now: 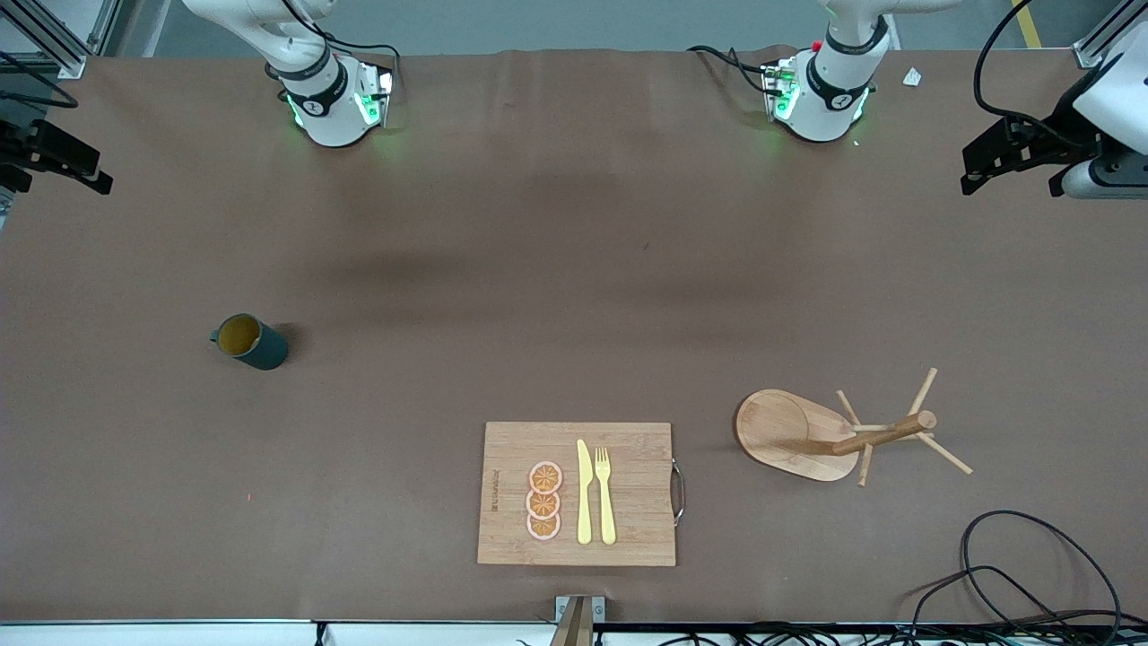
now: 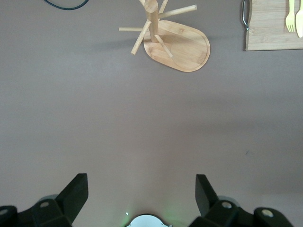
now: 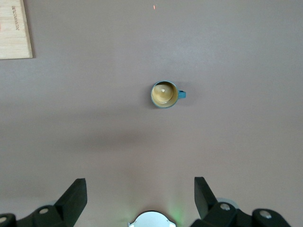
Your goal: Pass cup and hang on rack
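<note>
The cup [image 1: 251,342] is a dark teal mug with a yellowish-brown inside, standing upright with its mouth up toward the right arm's end of the table. My right gripper [image 3: 140,197] hangs open high over the table by its own base, well short of the cup [image 3: 164,94]. The rack [image 1: 807,435] is a light wooden mug tree on an oval base, nearer the front camera toward the left arm's end. My left gripper [image 2: 142,196] is also open and empty, high over its base, far from the rack [image 2: 180,45]. Both hands show in the front view.
A wooden cutting board [image 1: 578,493] with a yellow knife [image 1: 584,493], a yellow fork [image 1: 604,495] and orange slices [image 1: 543,500] lies near the front edge, between cup and rack. Black cables [image 1: 1013,574] coil at the front corner by the rack. My dark grippers jut in at both table ends.
</note>
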